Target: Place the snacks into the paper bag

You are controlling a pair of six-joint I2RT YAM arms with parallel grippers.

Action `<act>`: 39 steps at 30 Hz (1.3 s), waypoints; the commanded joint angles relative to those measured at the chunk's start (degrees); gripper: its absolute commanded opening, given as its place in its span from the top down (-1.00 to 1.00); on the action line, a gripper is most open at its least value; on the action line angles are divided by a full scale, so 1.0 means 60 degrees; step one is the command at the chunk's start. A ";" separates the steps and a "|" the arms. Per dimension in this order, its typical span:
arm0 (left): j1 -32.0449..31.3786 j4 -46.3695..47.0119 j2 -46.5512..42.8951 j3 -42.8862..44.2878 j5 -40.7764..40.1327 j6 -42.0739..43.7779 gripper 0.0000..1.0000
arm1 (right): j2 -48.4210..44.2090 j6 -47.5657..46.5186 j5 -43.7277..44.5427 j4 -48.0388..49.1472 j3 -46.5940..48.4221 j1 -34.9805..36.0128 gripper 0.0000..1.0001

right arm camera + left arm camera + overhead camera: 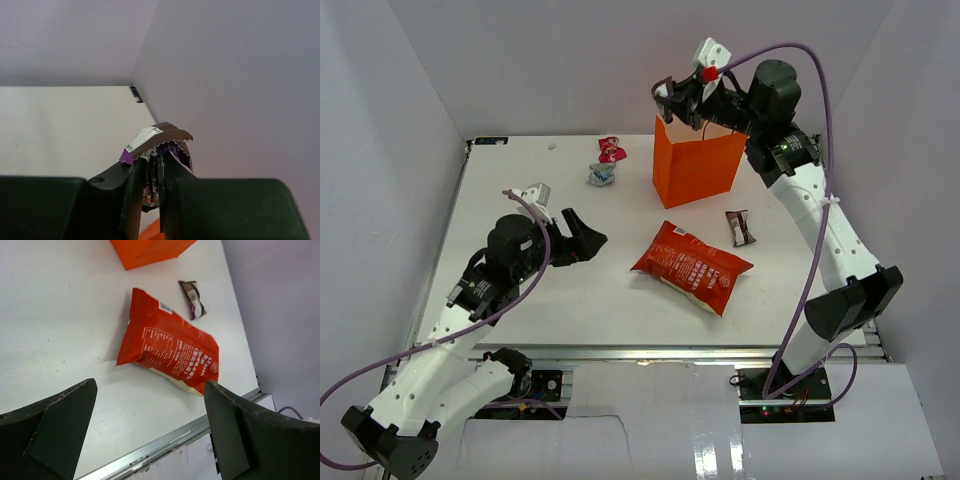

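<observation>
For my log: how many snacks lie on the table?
4: central chip bag, dark bar right of it, pink candy and silver-blue candy left of the paper bag. Right hand holds a fifth snack; the bag may hide more.

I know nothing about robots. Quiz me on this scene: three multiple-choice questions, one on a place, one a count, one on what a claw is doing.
1. The red chip bag is: A) inside the orange paper bag B) flat on the table C) in the air
2. Small wrapped snacks on the table: A) one B) six C) three
3. The right gripper is: A) shut on a purple wrapper B) wide open C) on the table

1 B, lying near the paper bag; 2 C, pink one, silver-blue one, dark bar; 3 A, wrist view shows the pinch.
</observation>
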 commanded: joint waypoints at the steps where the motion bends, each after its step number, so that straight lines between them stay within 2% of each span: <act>1: -0.0035 0.0361 0.0020 -0.0394 0.0162 -0.0242 -0.96 | 0.0505 0.0417 0.1230 0.0216 0.0593 -0.0426 0.64; 8: -0.0035 0.0742 -0.0024 -0.1185 0.0514 -0.0711 -0.96 | 0.1413 0.0432 0.2491 0.0715 0.1107 -0.0999 0.62; 14: -0.0035 0.1050 -0.0214 -0.1786 0.0792 -0.1151 -0.96 | 0.2058 0.0212 0.3209 0.0991 0.1064 -0.1233 0.47; 15: -0.0035 0.1108 -0.0272 -0.1903 0.0851 -0.1238 -0.96 | 0.2160 0.0183 0.3253 0.0993 0.1035 -0.1277 0.31; 18: -0.0035 0.1211 -0.0317 -0.2020 0.0895 -0.1356 -0.96 | 0.2234 0.0139 0.3283 0.0994 0.0932 -0.1307 0.07; 19: -0.0035 0.1226 -0.0317 -0.2050 0.0910 -0.1400 -0.96 | 0.2191 0.0153 0.3269 0.0994 0.0903 -0.1307 -0.10; 22: -0.0035 0.1240 -0.0302 -0.2094 0.0910 -0.1444 -0.96 | 0.1971 0.0226 0.3137 0.0979 0.0829 -0.1307 -0.33; 25: -0.0035 0.1255 -0.0259 -0.2094 0.0881 -0.1444 -0.96 | 0.1635 0.0533 0.2933 0.0847 0.0989 -0.1380 -0.39; 29: -0.0035 0.1240 -0.0200 -0.2109 0.0837 -0.1473 -0.96 | 0.0598 0.0915 0.1441 -0.0089 0.1138 -0.1760 -0.53; 31: -0.0035 0.1240 -0.0185 -0.2182 0.0793 -0.1517 -0.96 | 0.0054 0.0988 0.0694 -0.0543 0.0744 -0.2170 -0.54; 34: -0.0035 0.1255 -0.0200 -0.2343 0.0734 -0.1620 -0.96 | -0.1147 0.0915 -0.0684 -0.1157 -0.1358 -0.2931 -0.55; 36: -0.0035 0.1255 -0.0156 -0.2431 0.0661 -0.1649 -0.96 | -0.2069 0.0813 -0.0861 -0.1451 -0.2432 -0.3573 -0.55; 37: -0.0035 0.1270 -0.0127 -0.2446 0.0617 -0.1649 -0.96 | -0.2623 0.0668 -0.0920 -0.1685 -0.3525 -0.4042 -0.55; 39: -0.0035 0.1270 0.0019 -0.2460 0.0588 -0.1635 -0.96 | -0.3052 0.0622 -0.0659 -0.1993 -0.4469 -0.4425 -0.55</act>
